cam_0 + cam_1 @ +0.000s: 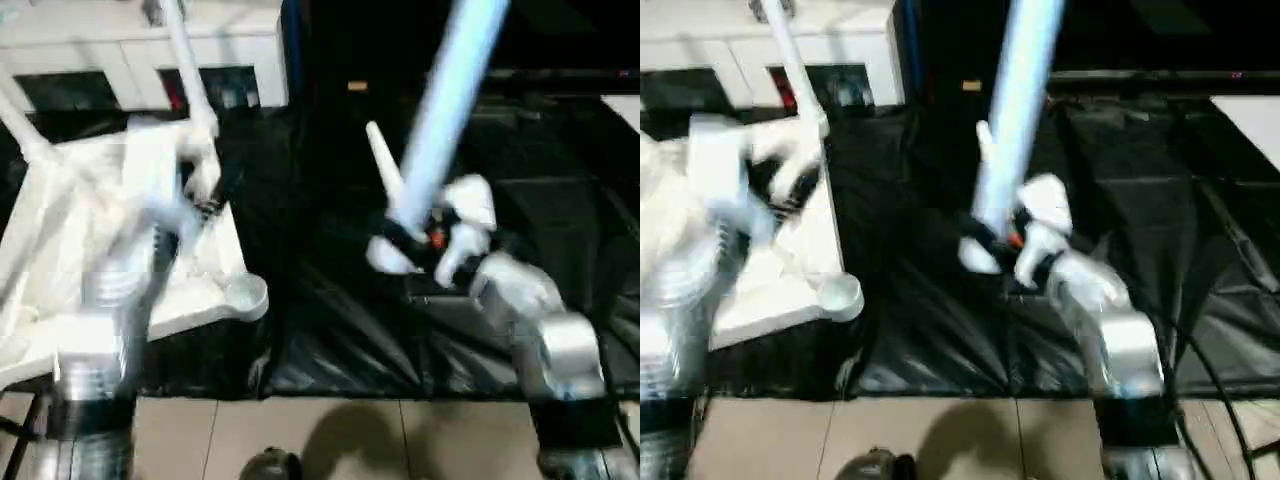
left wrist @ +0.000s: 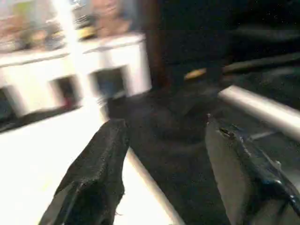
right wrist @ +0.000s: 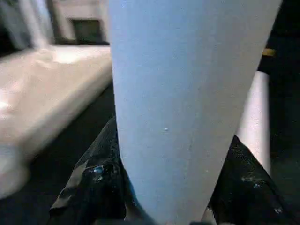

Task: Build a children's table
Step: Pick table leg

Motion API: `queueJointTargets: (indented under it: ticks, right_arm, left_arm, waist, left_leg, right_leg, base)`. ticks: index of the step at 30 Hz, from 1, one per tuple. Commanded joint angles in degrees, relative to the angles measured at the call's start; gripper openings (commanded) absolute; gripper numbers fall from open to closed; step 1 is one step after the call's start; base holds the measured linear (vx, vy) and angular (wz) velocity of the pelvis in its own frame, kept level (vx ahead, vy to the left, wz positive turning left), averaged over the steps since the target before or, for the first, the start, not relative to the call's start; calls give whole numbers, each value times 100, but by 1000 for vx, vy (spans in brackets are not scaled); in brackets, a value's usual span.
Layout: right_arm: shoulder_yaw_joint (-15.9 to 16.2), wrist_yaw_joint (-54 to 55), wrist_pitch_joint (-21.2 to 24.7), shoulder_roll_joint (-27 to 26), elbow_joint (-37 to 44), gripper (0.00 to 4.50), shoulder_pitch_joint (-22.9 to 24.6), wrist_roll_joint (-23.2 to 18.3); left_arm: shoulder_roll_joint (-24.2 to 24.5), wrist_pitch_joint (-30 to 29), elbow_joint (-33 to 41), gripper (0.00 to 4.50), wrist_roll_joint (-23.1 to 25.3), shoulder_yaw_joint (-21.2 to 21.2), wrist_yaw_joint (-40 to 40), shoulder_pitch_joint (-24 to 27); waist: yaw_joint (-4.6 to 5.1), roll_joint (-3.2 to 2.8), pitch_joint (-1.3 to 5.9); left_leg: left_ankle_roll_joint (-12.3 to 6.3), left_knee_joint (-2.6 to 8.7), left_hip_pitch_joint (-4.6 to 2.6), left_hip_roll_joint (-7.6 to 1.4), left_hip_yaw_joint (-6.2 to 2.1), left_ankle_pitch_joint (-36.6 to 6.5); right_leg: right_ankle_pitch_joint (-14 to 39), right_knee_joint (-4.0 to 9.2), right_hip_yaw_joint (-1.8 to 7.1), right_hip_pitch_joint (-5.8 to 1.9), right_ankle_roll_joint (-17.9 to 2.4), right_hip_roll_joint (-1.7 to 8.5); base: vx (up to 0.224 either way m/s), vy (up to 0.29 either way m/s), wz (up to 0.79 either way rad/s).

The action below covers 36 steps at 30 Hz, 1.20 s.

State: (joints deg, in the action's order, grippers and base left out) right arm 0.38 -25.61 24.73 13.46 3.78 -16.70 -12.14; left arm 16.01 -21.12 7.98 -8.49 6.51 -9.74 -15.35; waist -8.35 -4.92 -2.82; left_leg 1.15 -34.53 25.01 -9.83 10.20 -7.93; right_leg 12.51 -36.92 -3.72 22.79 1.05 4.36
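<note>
Right gripper (image 1: 425, 248) is what I'm watching first: its black fingers (image 3: 93, 187) are closed on either side of a white table leg (image 1: 450, 110), which stands nearly upright out of the grip over the black sheet (image 1: 330, 340). My left gripper (image 2: 164, 154) hangs with its jaws apart and nothing between them, above the edge of the tabletop (image 1: 70, 250), which lies ribbed side up at my left with a round corner socket (image 1: 245, 295) toward me. Just behind the held leg, a second leg (image 1: 385, 165) lies on the sheet; further back, two legs (image 1: 190, 70) already rise from the tabletop's far corners, in front of the white cabinet (image 1: 120, 50).

I judge the risk to be the long leg levering in the grip and tilting, so it misses the socket or strikes a standing leg.

From the right wrist I can see the fingers hugging the tube; the head views blur that contact but show the tabletop's position.
</note>
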Motion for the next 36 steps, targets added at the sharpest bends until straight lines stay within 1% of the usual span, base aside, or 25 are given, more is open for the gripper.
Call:
queueJointTargets:
  ticks: [1,7,11,12,14,15,16,17,18,20,21,22,23,24,25,26,27,28,29,30,31,32,34,35,36]
  right_arm:
    - [25,379,-283,-99,358,189,301,275]
    - [140,498,-812,-262,235,189,701,432]
    - [198,523,-971,-326,83,189,693,445]
    - [234,524,-1033,-329,43,189,690,481]
    - [278,527,-1120,-321,8,189,699,539]
    - [309,492,-1190,-311,-32,189,690,562]
    - [315,487,-1203,-310,-40,189,688,568]
    - [326,478,-1227,-309,-58,189,682,581]
    - [357,406,-1283,-303,-104,189,663,577]
    - [377,390,-1323,-308,-143,189,652,577]
    - [383,384,-1338,-309,-156,189,648,574]
    - [394,372,-1369,-312,-184,189,637,568]
    - [401,359,-1409,-319,-223,189,620,570]
    - [400,348,-1429,-328,-250,189,606,572]
    - [399,342,-1439,-334,-264,189,598,574]
    - [398,340,-1464,-341,-299,189,581,576]
    - [398,340,-1484,-347,-332,189,564,577]
    - [406,341,-1525,-349,-377,189,550,579]
    - [407,341,-1532,-350,-386,189,547,579]
    - [409,341,-1564,-353,-422,189,541,581]
    - [408,343,-1567,-354,-426,189,541,582]
    - [351,379,-1573,-404,-468,189,547,512]
    - [271,421,-1551,-467,-499,189,551,411]
    - [265,425,-1526,-460,-497,189,548,410]
    - [302,360,-1475,-422,-457,189,550,395]
  left_arm:
    - [-198,385,20,294,369,7,546,283]
    - [-448,606,79,294,562,-42,855,608]
    - [-525,748,45,294,673,-148,911,619]
    - [-550,800,21,294,702,-172,926,618]
    - [-582,841,24,294,720,-191,942,626]
    - [-590,866,31,294,751,-211,952,624]
    - [-591,871,32,294,759,-214,953,624]
    - [-592,882,34,294,777,-220,953,622]
    - [-606,898,43,294,804,-243,954,628]
    - [-586,952,73,294,972,-303,1034,645]
    - [-568,981,88,294,1049,-337,1062,652]
    - [-535,1001,114,294,1202,-391,1139,659]
    - [-485,910,132,294,1466,-449,1317,650]
    - [-483,917,137,294,1529,-458,1364,653]
    - [-488,939,137,294,1538,-458,1372,656]
    - [-493,972,131,294,1561,-455,1384,657]
    - [-498,989,123,294,1566,-452,1384,656]
    - [-506,984,132,294,1584,-443,1395,661]
    - [-508,983,133,294,1586,-441,1396,662]
    - [-521,980,138,294,1600,-432,1397,667]
    - [-521,980,137,294,1601,-432,1397,667]
    - [-526,979,132,294,1621,-442,1405,672]
    - [-515,1013,125,294,1664,-470,1406,679]
    - [-540,937,125,294,1617,-457,1384,682]
    - [-559,827,116,294,1562,-431,1358,661]
  waist:
    - [40,88,418]
    - [24,145,389]
    - [-76,213,353]
    - [-127,251,324]
    - [-32,150,264]
    - [34,88,265]
    - [165,-98,272]
    - [297,-186,298]
    - [490,-237,363]
    - [418,-165,310]
    - [378,-74,314]
    - [434,179,447]
    - [460,380,475]
    - [332,390,402]
    - [433,213,258]
    - [508,-189,114]
    - [758,-276,143]
    - [962,-494,188]
    - [937,-365,300]
    - [1082,-414,295]
    - [1100,-401,308]
    - [1005,-380,339]
    - [969,-301,375]
    - [894,-194,358]
    - [805,-99,281]
  left_leg:
    - [285,437,-291,-325,-180,-1892]
    - [-67,393,-212,-281,-162,-2061]
    - [-626,108,-80,-288,-269,-1506]
    - [-876,20,119,-264,-398,-1336]
    - [-816,12,92,-245,-487,-1550]
    - [-761,170,76,-196,-489,-1807]
    - [-723,603,-51,-28,-434,-2337]
    - [-791,878,-195,109,-444,-2445]
    - [-1063,885,-601,187,-620,-2072]
    - [-850,1024,-422,-3,-776,-2196]
    - [-305,1236,-332,165,-1071,-2462]
    - [380,1256,-357,264,-1307,-2880]
    - [865,1195,-220,351,-1401,-3051]
    - [913,-574,-241,607,-1114,-2156]
    - [762,-1056,-239,385,-1140,-1785]
    - [1069,-1032,-189,55,-1254,-1589]
    - [950,-463,-273,-185,-1707,-2557]
    - [715,565,-358,-141,-2373,-3065]
    - [760,442,-654,-215,-2510,-2752]
    - [1004,518,-623,99,-2973,-981]
    - [1093,577,-633,235,-3039,-347]
    - [1297,407,-785,-37,-2763,59]
    - [1088,637,-885,48,-2693,666]
    - [938,803,-884,110,-2598,343]
    - [694,995,-718,273,-2478,-677]
  right_leg:
    - [1501,583,281,-95,-497,390]
    - [2202,734,383,-133,-475,640]
    - [2988,945,611,-253,-452,1150]
    - [3201,999,516,-411,-445,1417]
    - [3863,1125,272,-474,-373,1457]
    - [3830,1091,25,-593,-324,1275]
    - [3346,770,-359,-583,-218,656]
    - [2741,338,-545,-502,-179,122]
    - [1510,-469,-584,-141,-107,-378]
    - [941,-680,-469,-94,-119,-303]
    - [957,-601,-357,-164,-364,-308]
    - [868,-283,-13,-147,-708,-53]
    - [674,-141,199,-254,-964,309]
    - [357,851,429,-188,-1631,1702]
    - [508,1012,285,-265,-1686,1918]
    - [1609,906,-1124,-732,-1261,1233]
    - [1925,328,-1230,-857,-1092,718]
    - [1639,-886,-682,-500,-580,-183]
    - [1676,-924,-444,-141,-294,-256]
    - [1873,-1033,-104,-111,-130,-313]
    - [1855,-977,-60,-166,-136,-342]
    - [1379,-872,71,9,-101,-251]
    - [652,-582,212,-194,-160,-236]
    - [384,-369,294,-285,-369,-217]
    - [310,-93,436,-476,-647,-156]
  base:
    - [0,0,0]
    - [0,0,0]
    - [-11,37,-3]
    - [-20,88,-7]
    - [1,169,3]
    - [11,199,7]
    - [38,211,15]
    - [33,225,31]
    - [33,225,31]
    - [-22,180,40]
    - [-38,153,35]
    - [-59,130,30]
    - [-86,135,54]
    - [-86,135,54]
    - [-118,155,28]
    - [-11,147,-2]
    - [-11,147,-2]
    - [59,168,29]
    - [-3,138,47]
    - [-3,138,47]
    - [-45,45,27]
    - [-64,-41,9]
    - [-69,-85,7]
    - [-104,-183,0]
    - [-104,-183,0]
